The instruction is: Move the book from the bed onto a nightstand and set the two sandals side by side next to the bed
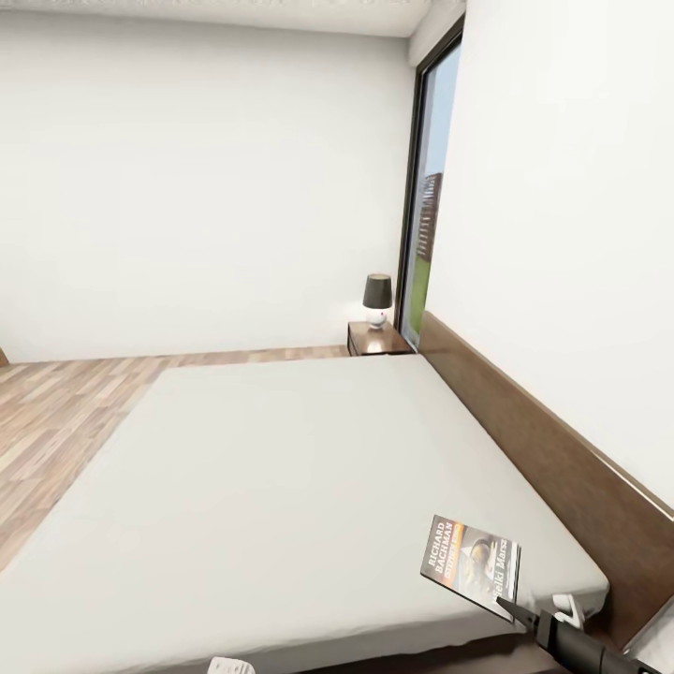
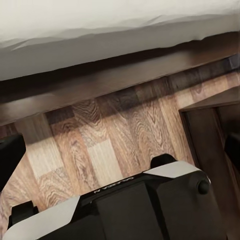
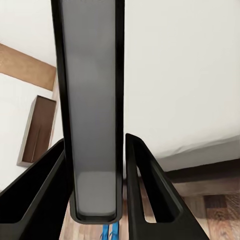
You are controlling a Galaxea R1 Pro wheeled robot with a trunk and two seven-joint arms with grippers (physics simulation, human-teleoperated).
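Now the thin dark paperback book [image 1: 471, 564] is clamped edge-on between the right gripper [image 3: 95, 200] fingers, lifted just above the off-white mattress of the dark-framed bed [image 1: 281, 487], near its headboard; a blue strip, possibly a sandal [image 3: 110, 232], is glimpsed below; the left gripper's state cannot be told
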